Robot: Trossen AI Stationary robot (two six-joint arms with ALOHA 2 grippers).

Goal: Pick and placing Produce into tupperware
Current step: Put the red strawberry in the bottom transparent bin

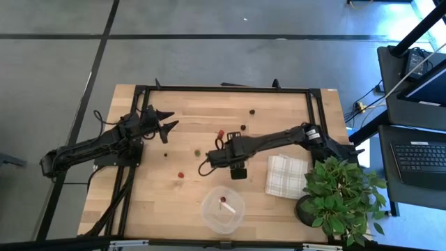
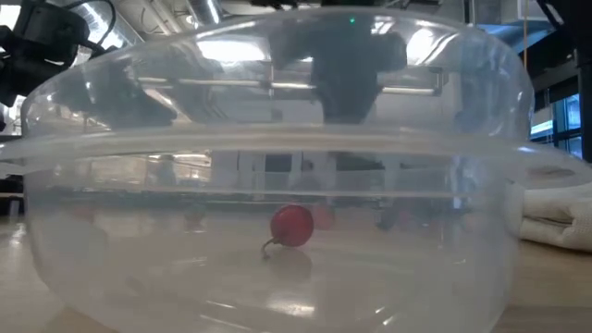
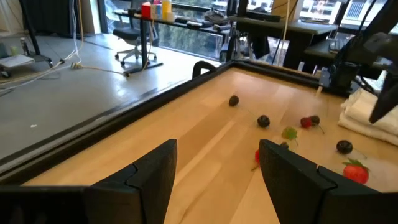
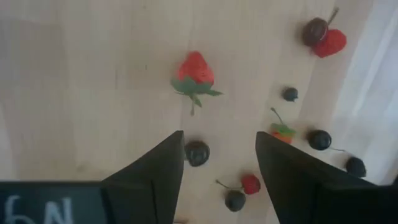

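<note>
The tupperware (image 1: 223,210) is a round clear container near the table's near edge. One red berry (image 2: 291,225) lies on its floor. Several small pieces of produce are scattered on the wood: a strawberry (image 4: 194,71), a dark berry (image 4: 197,152), a red cherry (image 4: 250,183), and others (image 1: 243,127). My right gripper (image 4: 219,140) is open and points down over these pieces at mid-table (image 1: 221,148); the dark berry lies beside one finger. My left gripper (image 3: 217,152) is open and waits near the table's left side (image 1: 164,125), facing the produce (image 3: 263,121).
A folded white checked cloth (image 1: 286,176) lies right of the right gripper, and a leafy potted plant (image 1: 341,192) stands at the table's near right corner. A black frame (image 1: 223,88) runs along the table's edges. Desks with a laptop (image 1: 421,157) stand beyond the right edge.
</note>
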